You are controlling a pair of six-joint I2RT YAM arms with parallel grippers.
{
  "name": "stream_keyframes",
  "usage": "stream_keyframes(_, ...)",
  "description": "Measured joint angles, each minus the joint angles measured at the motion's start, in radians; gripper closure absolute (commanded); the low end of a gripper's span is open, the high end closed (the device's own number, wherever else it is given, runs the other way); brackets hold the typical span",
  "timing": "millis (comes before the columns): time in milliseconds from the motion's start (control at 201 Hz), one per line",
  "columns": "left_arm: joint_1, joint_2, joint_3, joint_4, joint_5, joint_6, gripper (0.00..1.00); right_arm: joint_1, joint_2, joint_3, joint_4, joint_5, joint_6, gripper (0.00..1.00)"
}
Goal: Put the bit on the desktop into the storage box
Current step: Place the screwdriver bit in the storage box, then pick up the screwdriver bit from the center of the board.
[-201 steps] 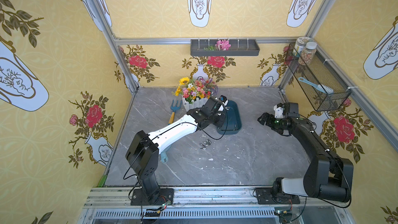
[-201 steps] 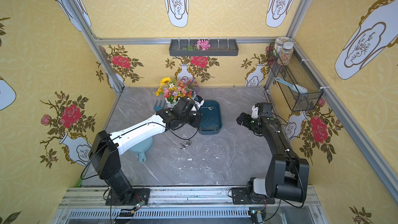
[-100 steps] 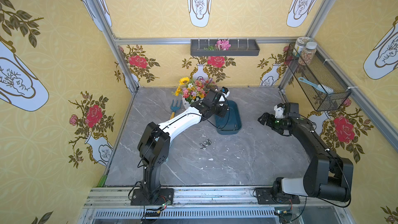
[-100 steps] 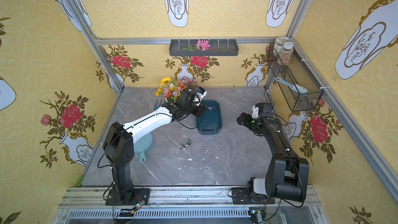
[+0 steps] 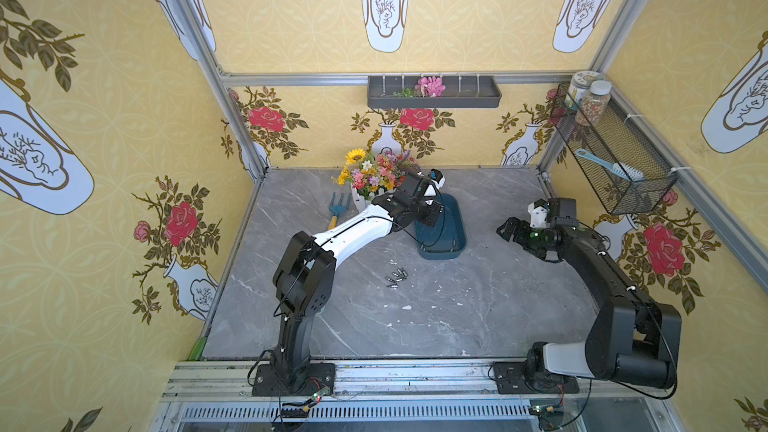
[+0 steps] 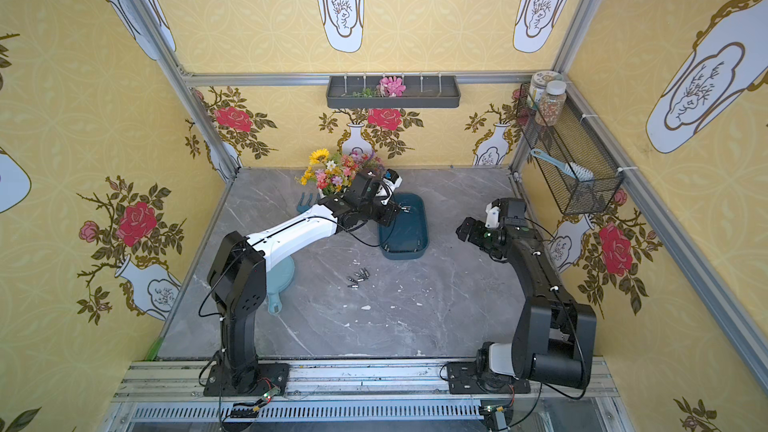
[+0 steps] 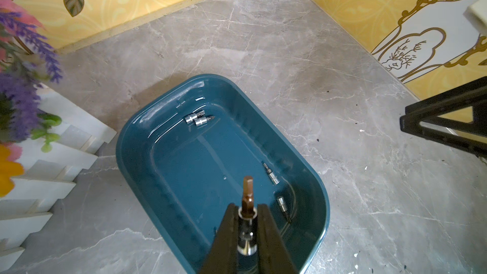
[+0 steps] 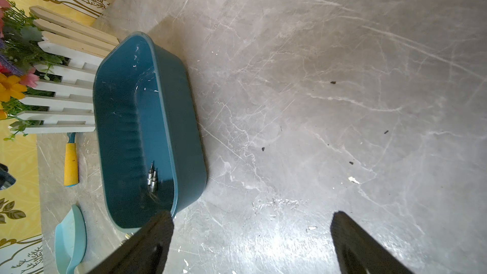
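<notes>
The dark teal storage box (image 5: 451,238) (image 6: 411,234) lies on the grey marble desktop (image 5: 478,305), just right of the flower pot. My left gripper (image 7: 247,206) hangs over the box's inside (image 7: 189,170), shut on a chrome-and-brown bit (image 7: 247,193) that sticks out past the fingertips. Several bits (image 7: 199,120) lie in the box. Several more bits (image 5: 397,277) (image 6: 359,277) lie in a small cluster on the desktop in front of the box. My right gripper (image 8: 250,220) (image 5: 509,230) hovers to the right of the box (image 8: 123,117), open and holding nothing.
A flower pot with a white picket fence (image 5: 372,180) stands against the box's far left side. A yellow-handled blue garden fork (image 5: 338,206) and a pale blue scoop (image 6: 279,280) lie to the left. A wire basket (image 5: 615,155) hangs on the right wall and a grey tray (image 5: 432,95) on the back wall.
My left arm has swung back and to the right, carrying the bit from beside the box's near-left edge to over its inside. The right arm has not moved.
</notes>
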State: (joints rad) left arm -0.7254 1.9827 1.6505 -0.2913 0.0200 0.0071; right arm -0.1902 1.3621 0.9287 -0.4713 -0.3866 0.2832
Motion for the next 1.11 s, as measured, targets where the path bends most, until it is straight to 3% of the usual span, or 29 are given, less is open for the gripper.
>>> stream_keyframes(538, 0.003, -0.001, -0.010, 0.013, 0.006, -0.001, 0.65, 0.000, 0.004, 0.000, 0.000, -0.002, 0.000, 0.03)
stream_keyframes(907, 0.009, -0.153, -0.165, 0.075, 0.006, -0.019, 0.48, 0.000, 0.005, 0.000, 0.000, -0.003, -0.001, 0.03)
stream_keyframes(1107, 0.009, -0.269, -0.283, 0.105, 0.001, -0.034, 0.45, 0.000, 0.005, 0.000, 0.000, -0.003, 0.000, 0.03)
